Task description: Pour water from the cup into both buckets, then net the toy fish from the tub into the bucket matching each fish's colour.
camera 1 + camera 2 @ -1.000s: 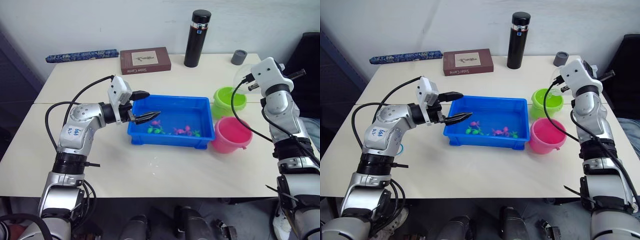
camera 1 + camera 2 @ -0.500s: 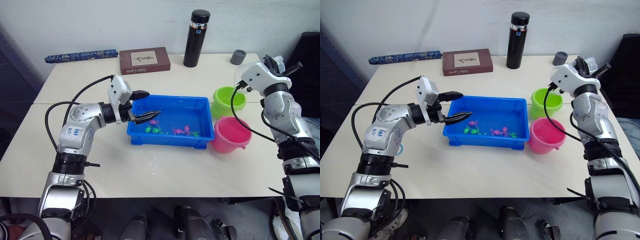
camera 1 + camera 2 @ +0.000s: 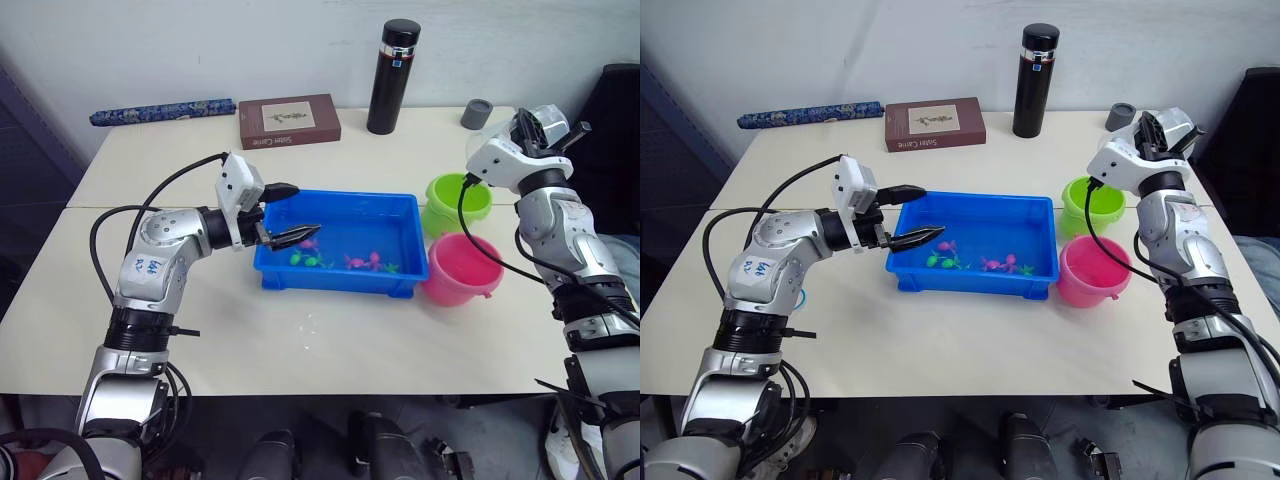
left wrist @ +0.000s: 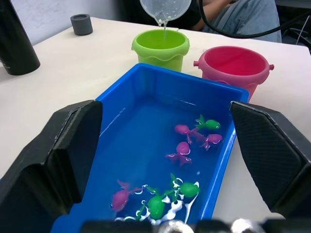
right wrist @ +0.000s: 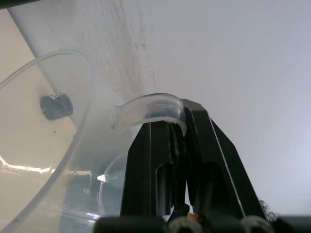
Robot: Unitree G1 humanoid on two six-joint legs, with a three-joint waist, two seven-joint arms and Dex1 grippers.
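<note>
My right gripper (image 3: pixel 533 128) is shut on the handle (image 5: pixel 148 108) of the clear cup (image 4: pixel 165 7), which is tipped over the lime green bucket (image 3: pixel 458 199). A thin stream of water falls from the cup's lip into that bucket (image 4: pixel 162 46). The pink bucket (image 3: pixel 463 270) stands just in front of the green one. Beside them to the left is the blue tub (image 3: pixel 340 279), holding water and several toy fish, pink (image 4: pixel 183 129) and green (image 4: pixel 209 124). My left gripper (image 3: pixel 292 210) hangs open over the tub's left end, holding nothing.
Along the back of the table stand a tall black flask (image 3: pixel 393 77), a small grey cup (image 3: pixel 477 113), a brown book (image 3: pixel 289 120) and a blue patterned roll (image 3: pixel 162 111). A seated person's leg (image 4: pixel 252 19) is beyond the buckets.
My right wrist has turned and tipped the cup further over toward the green bucket. The left arm has stayed still over the tub.
</note>
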